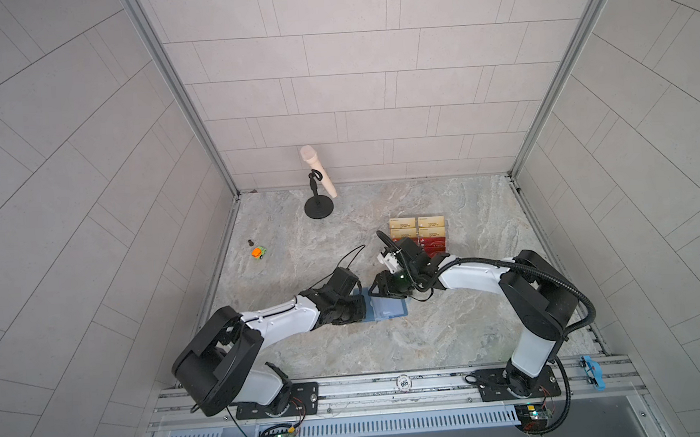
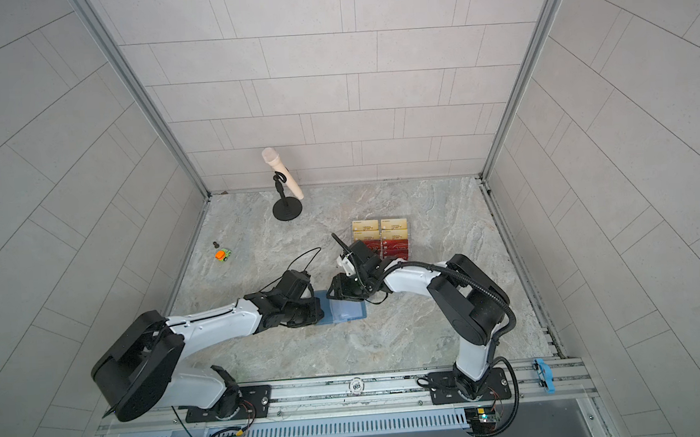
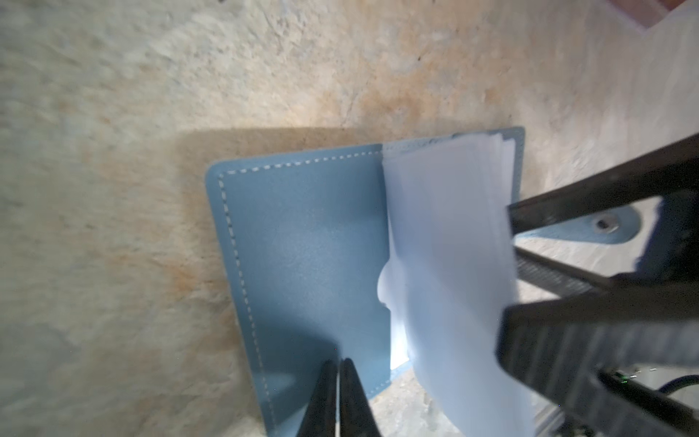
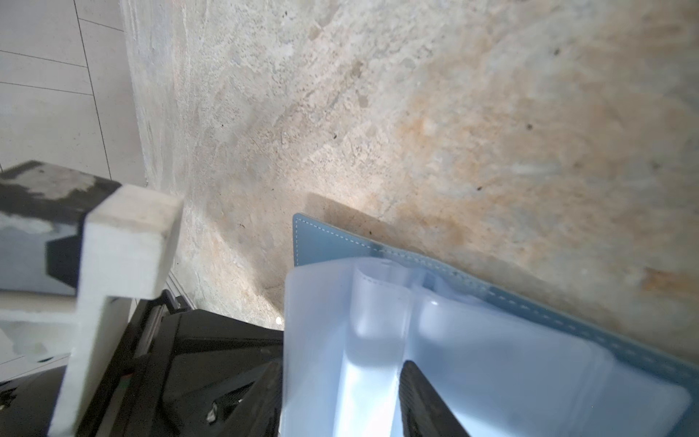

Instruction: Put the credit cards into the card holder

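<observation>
The card holder (image 1: 389,308) is laid open on the marbled worktop (image 1: 389,350), directly beneath both sets of jaws, which are pointed at each other from its two sides.

The left gripper (image 3: 337,365) is shown in the left wrist view with its jaws drawn almost together, only a thin slit being left between the tips. The tips are placed over the bare blue cover (image 3: 302,246), near its stitched edge. Whether the cover is being pressed cannot be told.

The right gripper (image 4: 342,365) is shown in the right wrist view with its jaws held well apart. A raised, bowed leaf of the clear sleeves (image 4: 382,302) is stood between them. One tip is placed at the outer side of that leaf and the other over the sleeves that lie flatter. Whether the leaf is pinched cannot be told. The rest of the sleeves are fanned out ahead of the jaws. The snap tab (image 3: 605,225) is laid flat on the worktop just past the right jaws, on the side away from the left jaws.

The credit cards (image 1: 436,244) are kept well apart from both sets of jaws, behind the right wrist. They are ranked in red rows, with the pale gold cards (image 1: 417,223) in the rows beyond them.

A toy microphone (image 1: 318,171) on a black stand and a small orange and green toy car (image 1: 259,253) are set far beyond the left jaws, toward the back wall.
</observation>
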